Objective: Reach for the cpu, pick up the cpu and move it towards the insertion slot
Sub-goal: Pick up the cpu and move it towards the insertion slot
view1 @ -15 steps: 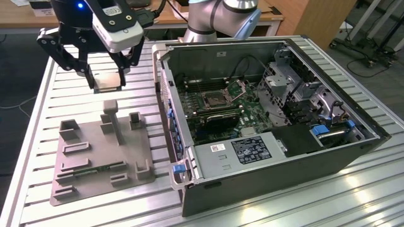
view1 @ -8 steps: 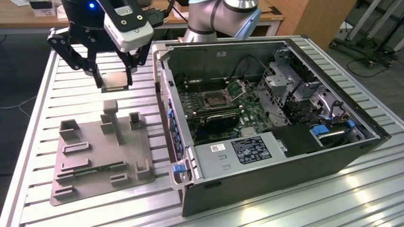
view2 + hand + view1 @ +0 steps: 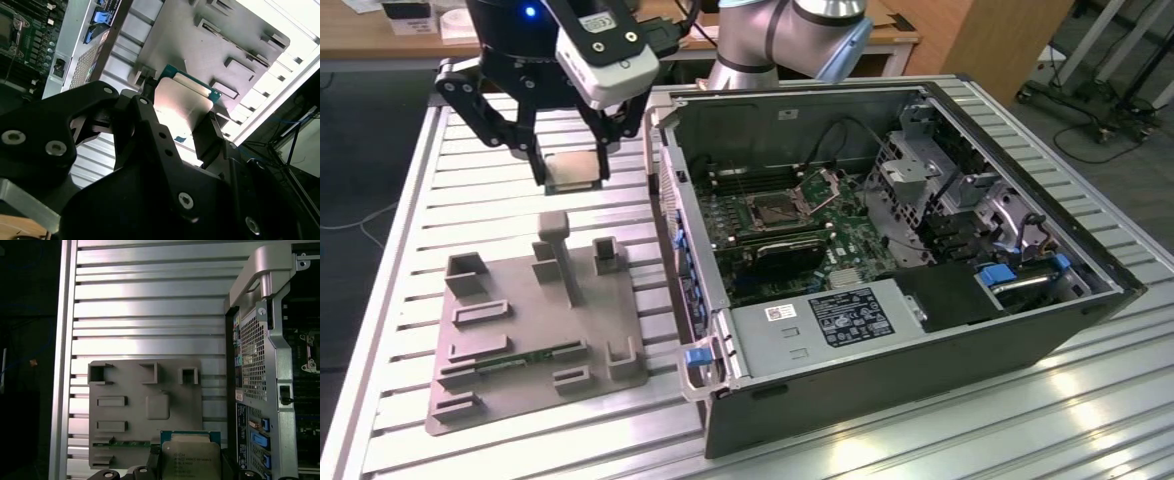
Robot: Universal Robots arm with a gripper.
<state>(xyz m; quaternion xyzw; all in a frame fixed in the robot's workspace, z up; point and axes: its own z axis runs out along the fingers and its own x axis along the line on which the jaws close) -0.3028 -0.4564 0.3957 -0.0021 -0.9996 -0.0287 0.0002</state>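
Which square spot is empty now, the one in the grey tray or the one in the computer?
Both. The grey plastic tray's square recess is bare, and the silver-framed insertion slot shows its dark centre. The silvery square cpu hangs in the black gripper above the table.

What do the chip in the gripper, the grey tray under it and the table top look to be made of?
The cpu, held in the gripper: brushed silvery metal lid on a green board rim. The grey tray: matte, uniformly coloured with moulded blocks, likely plastic. The table: ribbed, shiny silver slats catching glare, probably aluminium profile.
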